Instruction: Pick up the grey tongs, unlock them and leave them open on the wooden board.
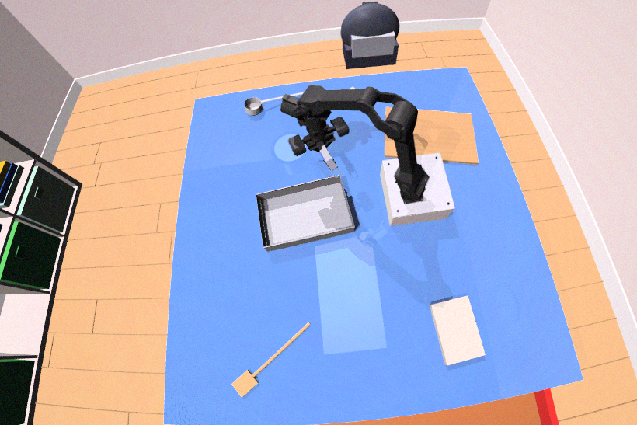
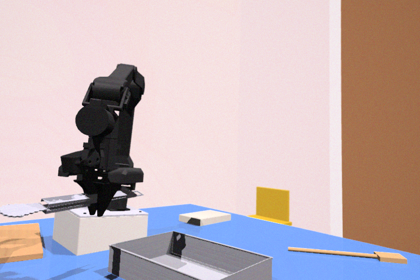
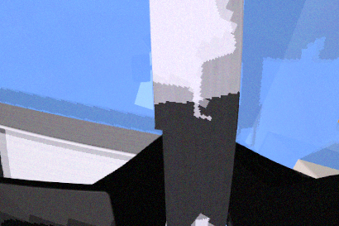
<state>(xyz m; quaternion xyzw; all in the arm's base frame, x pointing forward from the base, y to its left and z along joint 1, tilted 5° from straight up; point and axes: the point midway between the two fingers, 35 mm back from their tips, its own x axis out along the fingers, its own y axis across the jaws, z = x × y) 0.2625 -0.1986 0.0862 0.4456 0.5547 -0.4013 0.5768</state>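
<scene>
My gripper (image 1: 320,148) (image 2: 96,213) (image 3: 189,140) is shut on the grey tongs (image 1: 328,158) (image 2: 64,202) (image 3: 194,33) and holds them above the blue mat, beyond the tin's far edge in the top view. The tongs lie about level, their scalloped tips to the left in the exterior view and the ring end to the right. Their two arms are close together; the lock cannot be made out. The roasting tin (image 1: 308,241) (image 2: 135,264) (image 3: 62,126) stands with nothing across it. The wooden board (image 1: 461,139) (image 2: 20,249) lies flat; nothing rests on its visible part.
The white robot base (image 1: 416,211) (image 2: 108,232) stands between tin and board. A ladle (image 1: 252,106) lies at the mat's far edge, partly behind the arm. A cream block (image 1: 457,329) (image 2: 205,216) and a wooden spatula (image 1: 244,383) (image 2: 390,256) lie on the near side in the top view.
</scene>
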